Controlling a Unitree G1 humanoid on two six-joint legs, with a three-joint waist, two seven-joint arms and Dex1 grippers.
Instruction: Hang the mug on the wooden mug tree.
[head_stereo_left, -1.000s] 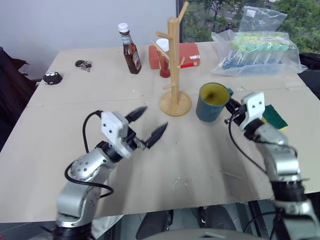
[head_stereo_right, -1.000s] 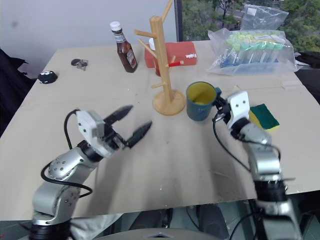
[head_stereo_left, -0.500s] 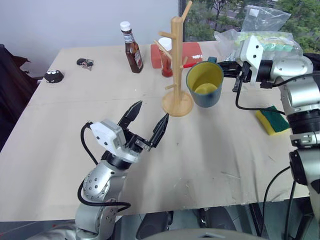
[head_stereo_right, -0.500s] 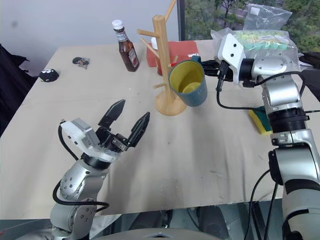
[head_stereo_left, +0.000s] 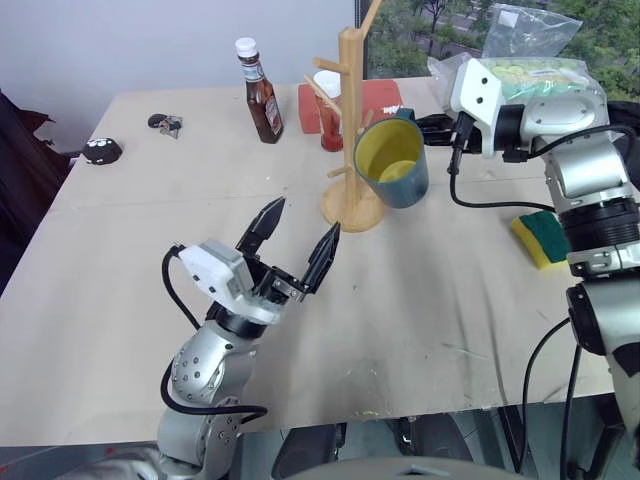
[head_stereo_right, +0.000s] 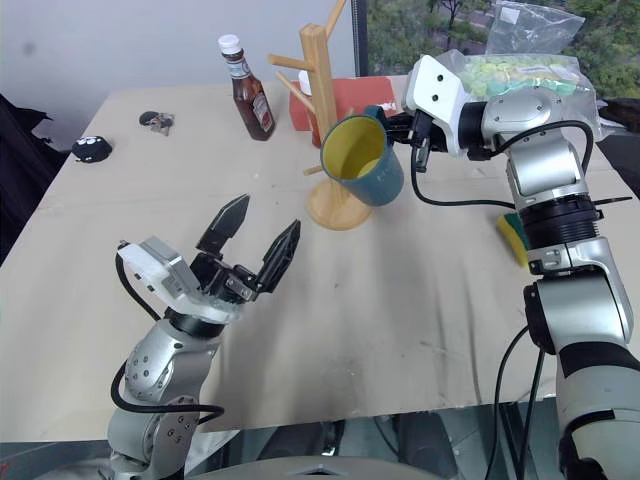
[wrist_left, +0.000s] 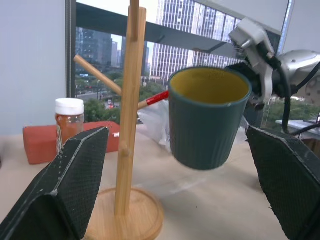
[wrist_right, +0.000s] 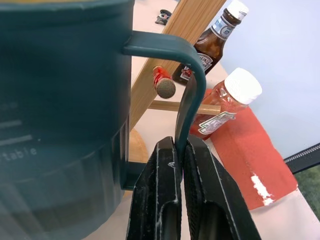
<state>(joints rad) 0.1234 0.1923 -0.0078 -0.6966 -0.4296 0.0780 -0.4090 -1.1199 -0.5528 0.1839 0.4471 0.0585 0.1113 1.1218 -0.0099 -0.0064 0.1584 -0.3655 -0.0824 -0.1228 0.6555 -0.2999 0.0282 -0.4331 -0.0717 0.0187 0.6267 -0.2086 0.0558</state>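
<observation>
A beige worktop (head_stereo_left: 420, 300) is set before a grey wall and a window — above it the mug (head_stereo_left: 392, 163) is held by its handle in the closed right hand (head_stereo_left: 447, 128), beside the wooden mug tree (head_stereo_left: 351, 130), while the left hand (head_stereo_left: 295, 240) is held open.

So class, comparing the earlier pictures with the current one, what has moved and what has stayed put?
The right gripper, shut on the mug by its handle, lifted it off the table up beside the wooden mug tree. The left gripper tilted upward, open. The tree, sauce bottle and sponge stayed.
</observation>
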